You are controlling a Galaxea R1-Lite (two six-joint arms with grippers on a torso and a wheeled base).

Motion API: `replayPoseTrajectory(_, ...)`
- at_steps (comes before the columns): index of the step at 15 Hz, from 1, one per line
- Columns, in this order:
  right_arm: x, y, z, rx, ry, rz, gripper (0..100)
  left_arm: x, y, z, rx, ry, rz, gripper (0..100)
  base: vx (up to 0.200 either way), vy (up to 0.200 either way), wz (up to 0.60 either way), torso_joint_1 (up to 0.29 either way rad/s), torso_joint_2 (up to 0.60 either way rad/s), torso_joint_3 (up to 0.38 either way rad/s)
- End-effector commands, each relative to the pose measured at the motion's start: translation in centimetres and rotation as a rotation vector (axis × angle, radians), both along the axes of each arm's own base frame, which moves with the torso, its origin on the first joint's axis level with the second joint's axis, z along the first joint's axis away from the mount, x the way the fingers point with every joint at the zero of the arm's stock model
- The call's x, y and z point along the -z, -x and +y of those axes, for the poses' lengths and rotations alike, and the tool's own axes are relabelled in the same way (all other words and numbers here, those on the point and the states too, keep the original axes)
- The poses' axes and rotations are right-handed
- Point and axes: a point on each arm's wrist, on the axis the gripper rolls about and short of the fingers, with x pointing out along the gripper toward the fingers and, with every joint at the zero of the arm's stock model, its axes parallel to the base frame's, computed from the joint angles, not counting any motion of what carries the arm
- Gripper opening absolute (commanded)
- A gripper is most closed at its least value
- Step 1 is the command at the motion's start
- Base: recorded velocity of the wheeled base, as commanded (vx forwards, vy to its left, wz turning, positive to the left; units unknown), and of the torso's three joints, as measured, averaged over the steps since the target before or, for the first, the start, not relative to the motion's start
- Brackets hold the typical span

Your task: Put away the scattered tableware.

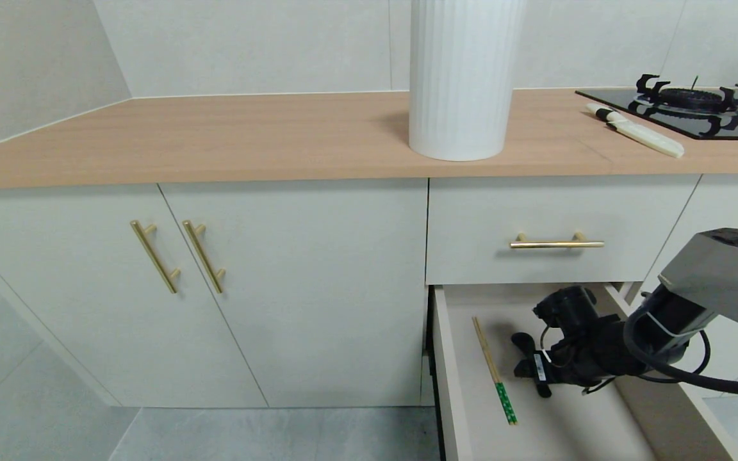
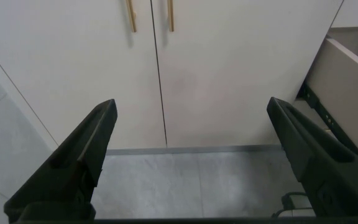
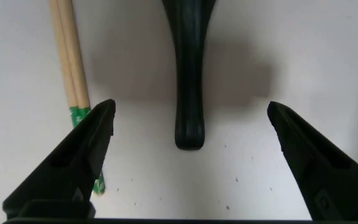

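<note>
I am holding my right claw (image 3: 190, 111) wide open inside the pulled-out pale drawer (image 1: 449, 358), gripping nothing. The rounded end of a glossy black utensil handle (image 3: 189, 74) is lying on the drawer floor between my fingers, touching neither. Bamboo chopsticks with green tips (image 3: 72, 74) are lying just beside one finger, nearer the drawer's left wall. My left claw (image 2: 191, 109) is hanging open before white cabinet doors (image 2: 229, 68).

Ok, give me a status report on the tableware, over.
Left gripper open, facing cabinet doors. Right gripper open over black utensil in drawer, chopsticks alongside. Pale utensil on counter by hob. Nothing blocking.
</note>
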Motion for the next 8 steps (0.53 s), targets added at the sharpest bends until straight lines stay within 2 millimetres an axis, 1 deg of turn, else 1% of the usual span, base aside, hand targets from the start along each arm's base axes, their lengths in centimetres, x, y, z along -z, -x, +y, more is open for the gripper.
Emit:
replayPoseTrajectory(1, -2.1, 0.8, 0.2, -0.008, -0.005, -0.041, 100, 0.0, 0.0, 0.0, 0.000, 0.000, -0.001, 100, 0.000, 0.000, 0.00, 0.000, 0.00, 0.000)
replayPoseTrajectory(2, -2.2, 0.9, 0.2, -0.008, -0.005, -0.041, 100, 0.0, 0.0, 0.0, 0.000, 0.000, 0.001, 100, 0.000, 0.000, 0.00, 0.000, 0.00, 0.000)
replayPoseTrajectory(3, -5.1, 2.3, -0.1, -0.006, -0.004, -0.095, 100, 0.0, 0.0, 0.0, 0.000, 0.000, 0.001, 100, 0.000, 0.000, 0.00, 0.000, 0.00, 0.000)
replayPoseTrajectory(4, -7.0, 3.5, 0.1, -0.021, -0.012, -0.118, 100, 0.0, 0.0, 0.0, 0.000, 0.000, 0.001, 100, 0.000, 0.000, 0.00, 0.000, 0.00, 0.000)
replayPoseTrajectory(6, -9.4, 5.1, -0.3, -0.020, -0.020, -0.136, 100, 0.0, 0.0, 0.0, 0.000, 0.000, 0.001, 100, 0.000, 0.000, 0.00, 0.000, 0.00, 0.000)
replayPoseTrajectory(7, -10.8, 6.8, -0.8, -0.013, -0.026, -0.143, 100, 0.0, 0.0, 0.0, 0.000, 0.000, 0.001, 100, 0.000, 0.000, 0.00, 0.000, 0.00, 0.000)
replayPoseTrajectory(8, -11.9, 8.0, -1.3, -0.013, -0.034, -0.169, 100, 0.0, 0.0, 0.0, 0.000, 0.000, 0.001, 100, 0.000, 0.000, 0.00, 0.000, 0.00, 0.000)
